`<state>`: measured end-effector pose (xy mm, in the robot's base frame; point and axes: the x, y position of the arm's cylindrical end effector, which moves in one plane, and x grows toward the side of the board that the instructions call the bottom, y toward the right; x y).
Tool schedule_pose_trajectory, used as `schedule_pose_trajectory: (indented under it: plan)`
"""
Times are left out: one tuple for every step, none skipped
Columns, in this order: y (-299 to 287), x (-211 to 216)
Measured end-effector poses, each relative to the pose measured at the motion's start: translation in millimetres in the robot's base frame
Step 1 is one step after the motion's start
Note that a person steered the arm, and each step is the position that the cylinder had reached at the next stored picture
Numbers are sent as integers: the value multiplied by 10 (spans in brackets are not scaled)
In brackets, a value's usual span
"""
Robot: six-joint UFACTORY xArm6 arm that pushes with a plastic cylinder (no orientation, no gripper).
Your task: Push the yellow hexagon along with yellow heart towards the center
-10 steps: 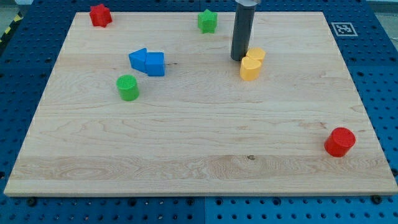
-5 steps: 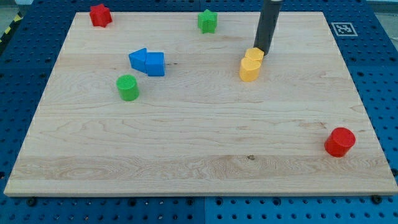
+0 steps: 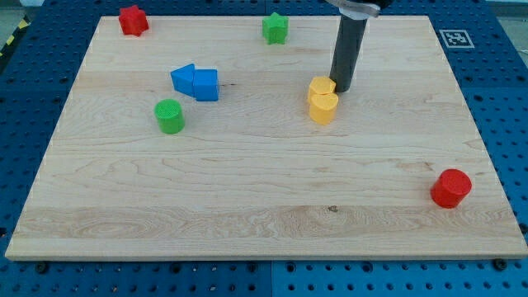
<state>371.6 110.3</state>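
The yellow hexagon [image 3: 321, 86] and the yellow heart [image 3: 323, 107] sit touching each other, the heart just below the hexagon, a little right of the board's middle and in its upper half. My tip [image 3: 341, 88] stands against the hexagon's right side, just above and right of the heart. The dark rod rises from there to the view's top edge.
Two blue blocks [image 3: 196, 82] lie joined at the upper left, with a green cylinder [image 3: 169, 115] below them. A red block [image 3: 131, 19] sits at the top left corner, a green block [image 3: 275, 28] at the top middle, a red cylinder [image 3: 450, 188] at the lower right.
My tip went round to the right of the yellow pair and pushed it. The hexagon and heart have slid left and downwards, towards the board's middle.
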Motion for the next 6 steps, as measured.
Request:
schedule_pose_trajectory:
  plan:
    - [-6,54]
    - [-84,254]
    - [-138,293]
    - [-290,172]
    - [-303,-362]
    - [-637,-338]
